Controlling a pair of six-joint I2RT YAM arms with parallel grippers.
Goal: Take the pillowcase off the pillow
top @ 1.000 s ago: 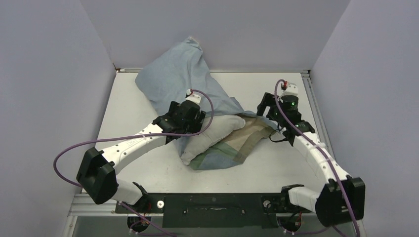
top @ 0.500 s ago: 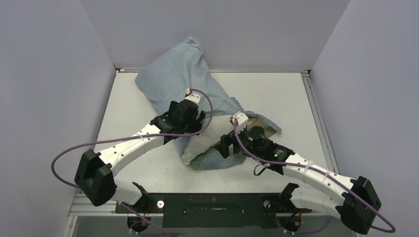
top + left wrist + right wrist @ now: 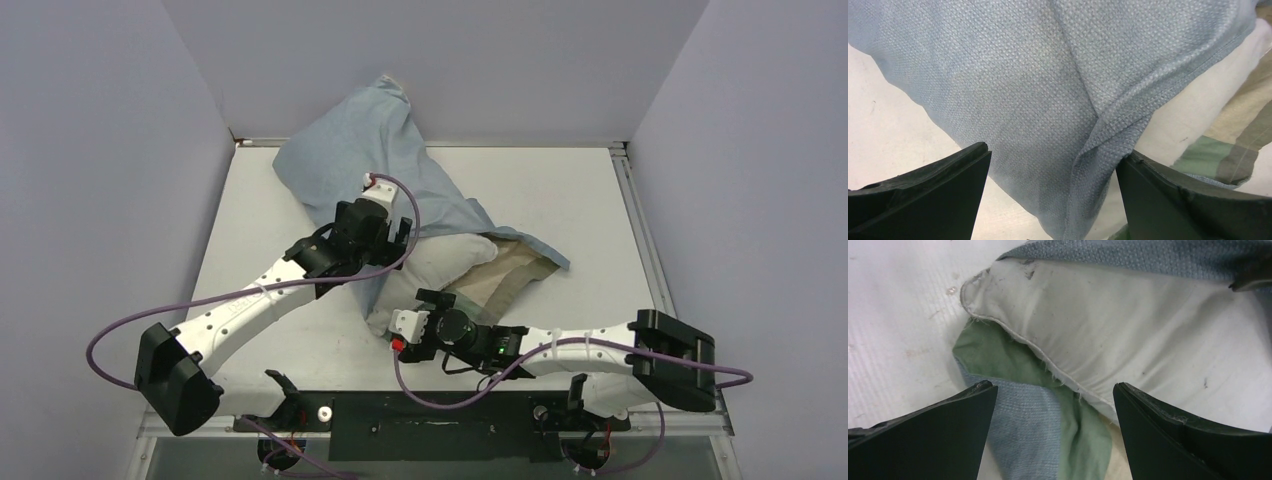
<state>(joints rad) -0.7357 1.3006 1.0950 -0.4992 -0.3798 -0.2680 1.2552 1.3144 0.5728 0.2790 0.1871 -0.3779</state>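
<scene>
Though spread wide and empty, the left gripper [image 3: 1053, 154] straddles a stitched fold of the coarse-woven blue pillowcase [image 3: 998, 75], humped far-left on the table [image 3: 580, 190]. The right gripper [image 3: 1053, 390], likewise wide and empty, faces the smudged pillow [image 3: 1128, 335], mostly hidden inside.

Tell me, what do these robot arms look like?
The left arm and right arm have white shells and chunky black joints. A purple cable loops along each. The left hand and right hand each have two broad black fingers, and a green light glows on the right arm.
</scene>
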